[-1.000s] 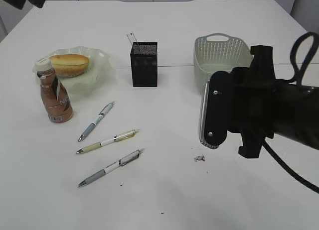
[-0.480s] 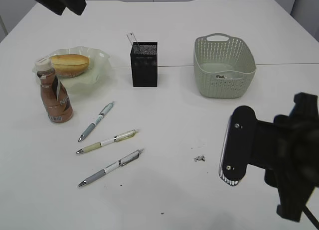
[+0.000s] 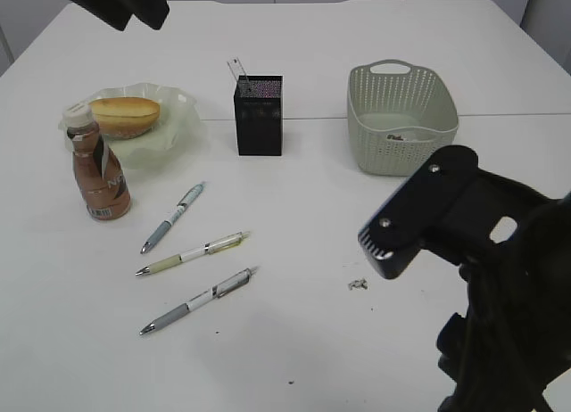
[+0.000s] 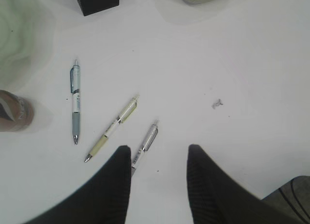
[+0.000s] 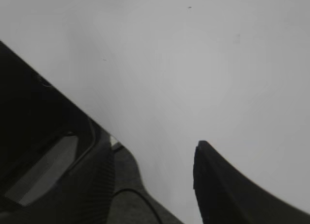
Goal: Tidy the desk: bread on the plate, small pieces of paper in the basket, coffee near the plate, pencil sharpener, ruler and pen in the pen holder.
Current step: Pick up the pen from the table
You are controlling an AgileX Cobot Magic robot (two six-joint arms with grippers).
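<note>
Both claws are standing open and holding nothing: the left claw [image 4: 159, 158] is hanging over the pens, and the right claw [image 5: 150, 158] is looking at bare table.

Bread [image 3: 124, 114] is sitting on the plate [image 3: 183, 100], left of the holder [image 3: 259, 116], and coffee [image 3: 96, 167] is standing just beside that plate, so those two look done. Three pens [image 3: 172, 218] are lying in front of the holder, waiting. One paper scrap [image 3: 358, 284] is lying well right of the pens.

A ruler [image 3: 236, 71], probably, is sticking out of the holder. The basket [image 3: 401, 118], right of the holder, is holding some scraps.

3 pens [image 3: 190, 252] by coffee [image 3: 96, 167]
</note>
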